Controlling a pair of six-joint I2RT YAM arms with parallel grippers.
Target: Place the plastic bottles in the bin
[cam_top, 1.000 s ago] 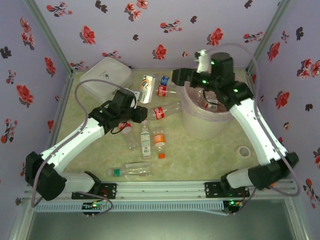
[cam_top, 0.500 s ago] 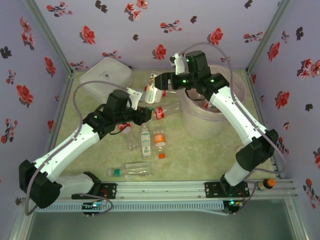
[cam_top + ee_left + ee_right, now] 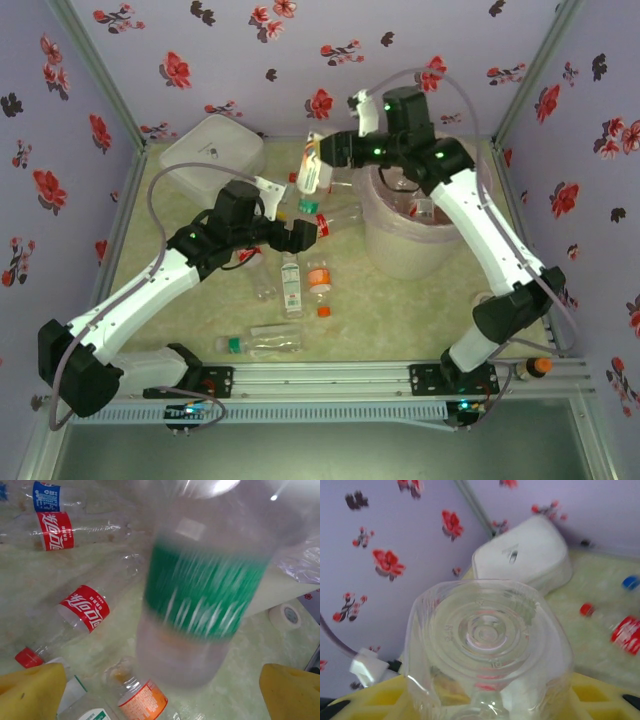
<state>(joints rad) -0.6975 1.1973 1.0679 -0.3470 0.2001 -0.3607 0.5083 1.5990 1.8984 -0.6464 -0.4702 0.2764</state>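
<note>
Top external view, a desk (image 3: 400,320) walled in flowered lilac paper: the right claw (image 3: 324,157) grips a clear bottle (image 3: 312,170) at upper centre, lifted off the desk and just left of the bin (image 3: 372,232), a pale bucket lined with a pinkish bag. At centre frame the left claw (image 3: 303,234) stands wide. Seen from its wrist camera, a green-label bottle (image 3: 205,595) looms blurred between the yellow fingertips (image 3: 30,692) and touches neither.

More bottles crowd the desk around it. A Coca-Cola bottle (image 3: 85,607) with a red cap lies slantwise at left of that wrist frame. A second red-label bottle (image 3: 50,530) and a blue-label bottle (image 3: 47,496) lie at upper left, and an orange-label bottle (image 3: 145,702) sits at the lower edge. Both red labels carry white Coca-Cola lettering in Chinese characters; the green label's print is smeared past reading.

From above, a white-and-green-label bottle (image 3: 290,285) lies below the left claw, a green-capped bottle (image 3: 262,343) lies near the bottom rail, and an orange-capped bottle (image 3: 323,311) rests beside the first. A white case (image 3: 212,150) occupies the upper left corner and a tape roll (image 3: 488,303) lies at lower right.

The right wrist camera looks onto the clear bottle's ringed base, with yellow pads (image 3: 600,695) against either side; the embossed marks there are too small to read.
</note>
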